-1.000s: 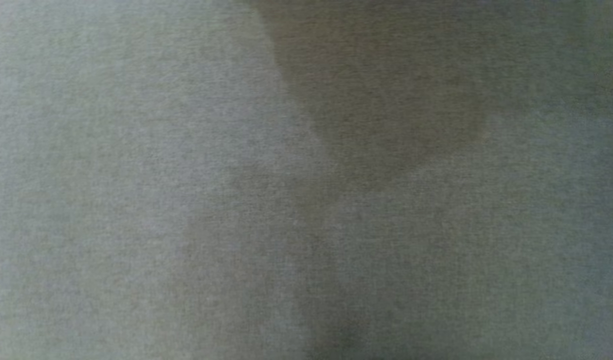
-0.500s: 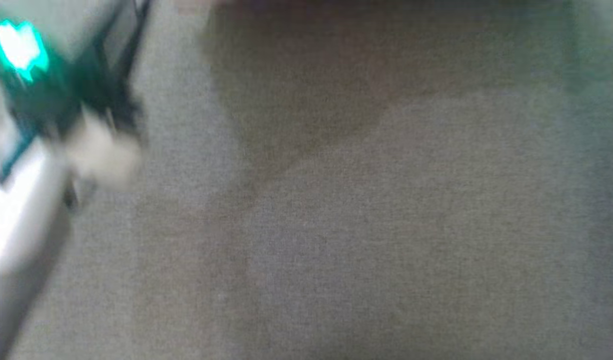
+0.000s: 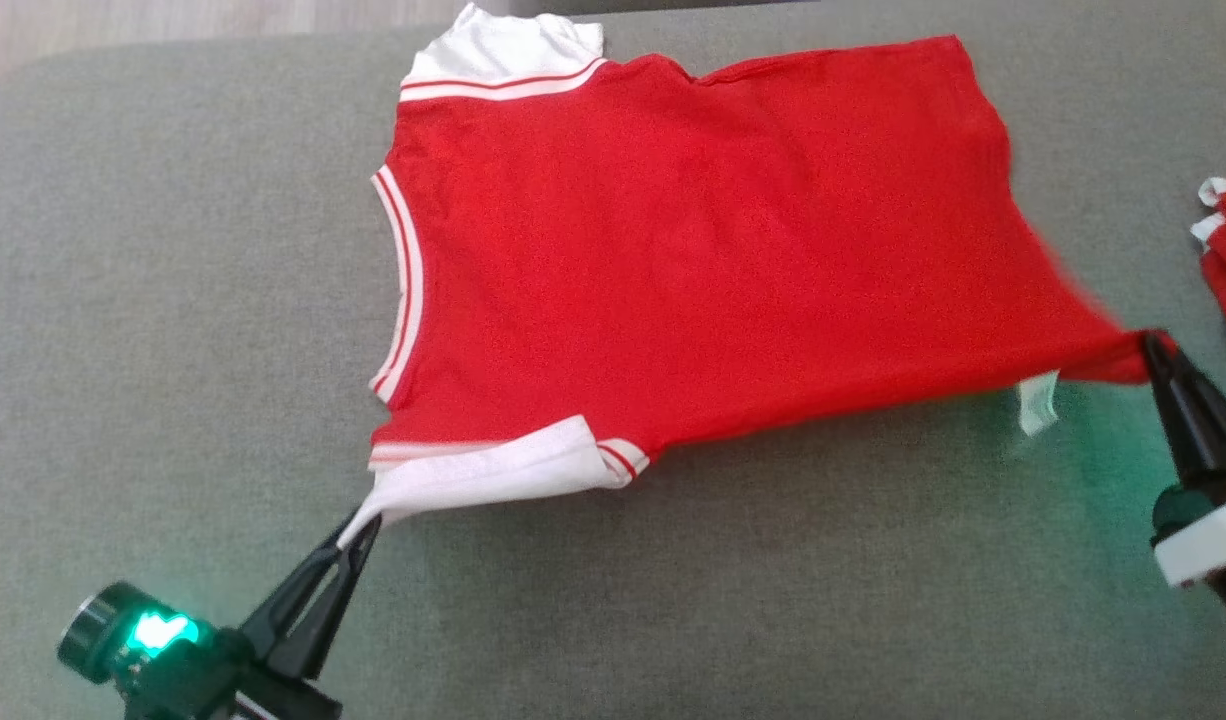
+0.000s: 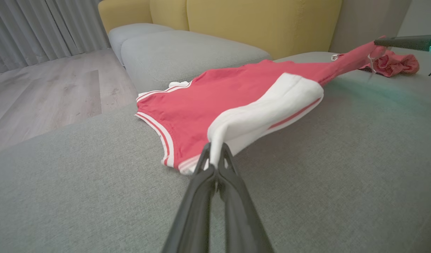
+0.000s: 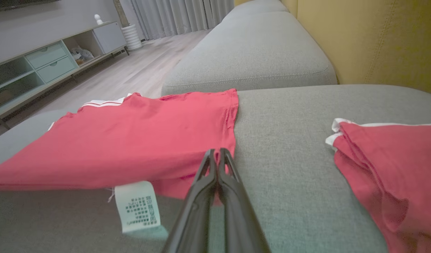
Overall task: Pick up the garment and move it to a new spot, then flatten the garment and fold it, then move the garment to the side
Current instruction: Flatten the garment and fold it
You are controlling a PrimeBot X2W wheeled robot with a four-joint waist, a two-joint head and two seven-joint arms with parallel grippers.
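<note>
While the left gripper pinches the garment at seven o'clock and the right gripper at three, overstretching could pull fabric free.

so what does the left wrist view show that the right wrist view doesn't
Left wrist view: the left end effector shut on the white sleeve, and the striped neckline. Right wrist view: the care label hanging under the hem, and a cabinet with drawers. Both: the red garment, the right end effector shut on its hem, the second red garment, the grey sofa and its yellow backrest.
</note>
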